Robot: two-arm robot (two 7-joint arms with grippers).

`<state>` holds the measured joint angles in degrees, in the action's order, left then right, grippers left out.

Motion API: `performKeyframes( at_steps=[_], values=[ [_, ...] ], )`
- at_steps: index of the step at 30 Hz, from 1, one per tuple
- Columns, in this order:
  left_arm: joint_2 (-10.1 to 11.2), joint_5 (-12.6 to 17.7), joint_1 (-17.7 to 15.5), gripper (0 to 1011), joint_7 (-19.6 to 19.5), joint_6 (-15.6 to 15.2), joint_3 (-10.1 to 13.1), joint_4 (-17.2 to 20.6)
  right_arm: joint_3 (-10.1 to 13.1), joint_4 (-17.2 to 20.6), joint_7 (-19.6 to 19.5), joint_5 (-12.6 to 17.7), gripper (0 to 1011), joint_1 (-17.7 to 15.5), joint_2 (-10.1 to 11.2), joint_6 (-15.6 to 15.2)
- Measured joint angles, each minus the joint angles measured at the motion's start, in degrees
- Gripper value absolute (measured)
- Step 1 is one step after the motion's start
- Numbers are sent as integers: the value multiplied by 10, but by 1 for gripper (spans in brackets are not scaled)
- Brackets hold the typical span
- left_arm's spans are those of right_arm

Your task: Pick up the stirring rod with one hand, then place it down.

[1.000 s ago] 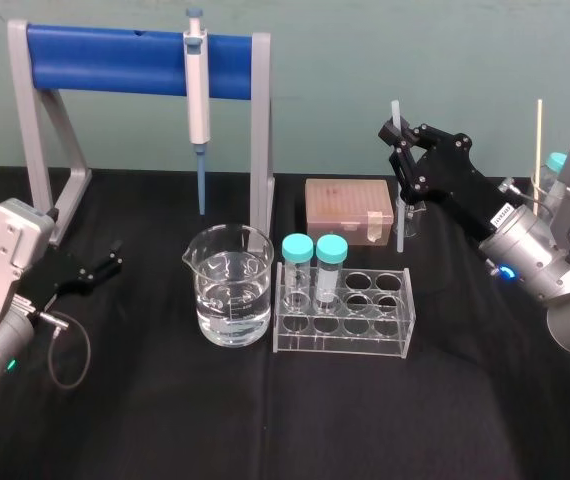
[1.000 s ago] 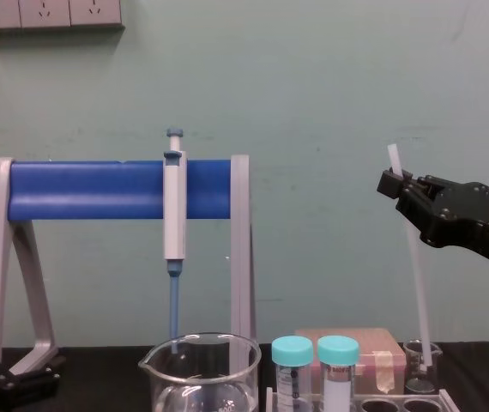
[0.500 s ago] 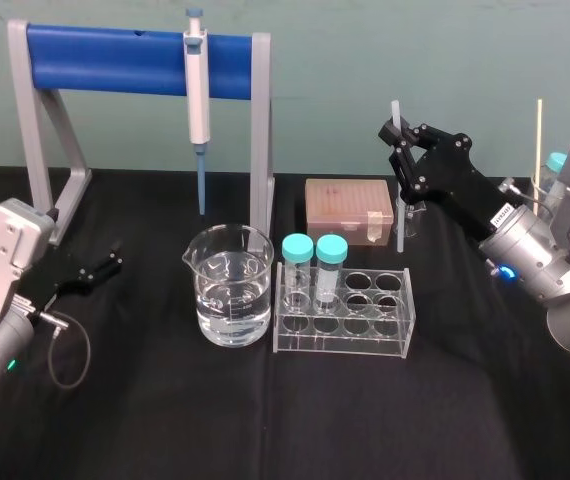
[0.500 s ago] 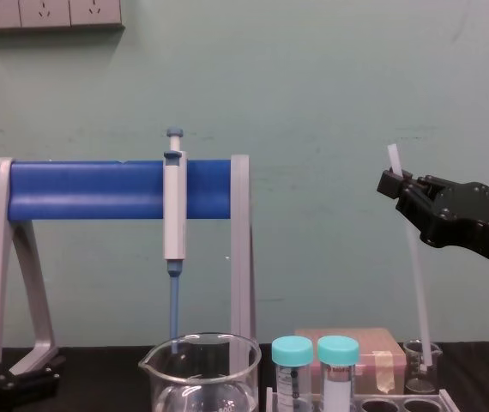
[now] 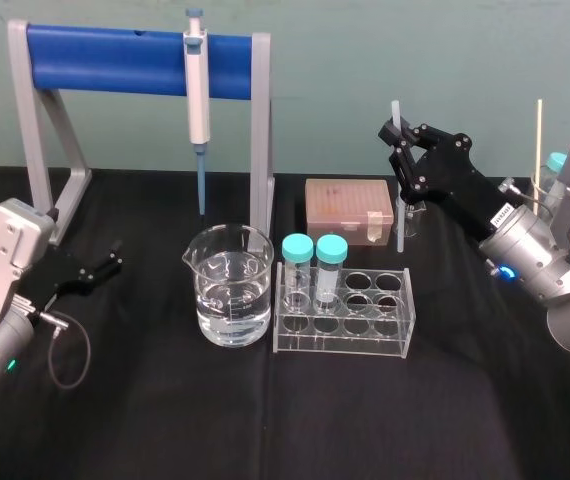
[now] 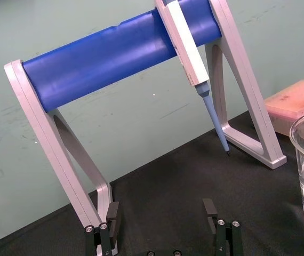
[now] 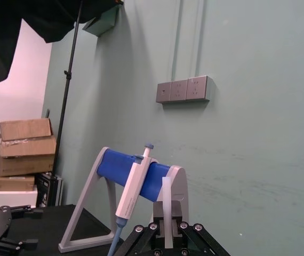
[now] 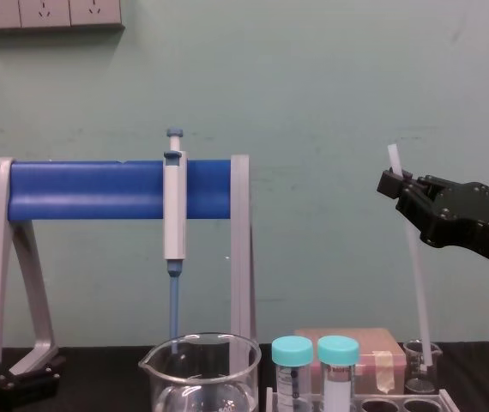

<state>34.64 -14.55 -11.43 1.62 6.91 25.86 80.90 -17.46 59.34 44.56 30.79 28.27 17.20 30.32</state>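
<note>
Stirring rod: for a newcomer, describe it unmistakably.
Right of the blue-barred stand, away from the idle left pincer, the right pincer grips the stirring rod near its top, its foot by a small beaker. Unlike the blue-tipped pipette, it is translucent white.
</note>
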Motion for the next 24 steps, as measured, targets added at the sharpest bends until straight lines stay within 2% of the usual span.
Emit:
performKeyframes(
  at_steps=[17,24],
  values=[
    [0,0,0,1000,0,0,0,0,0,0,0,-1,72,1,0,0],
    [0,0,0,1000,0,0,0,0,-6,-4,16,2,72,7,-3,-8]
  ],
)
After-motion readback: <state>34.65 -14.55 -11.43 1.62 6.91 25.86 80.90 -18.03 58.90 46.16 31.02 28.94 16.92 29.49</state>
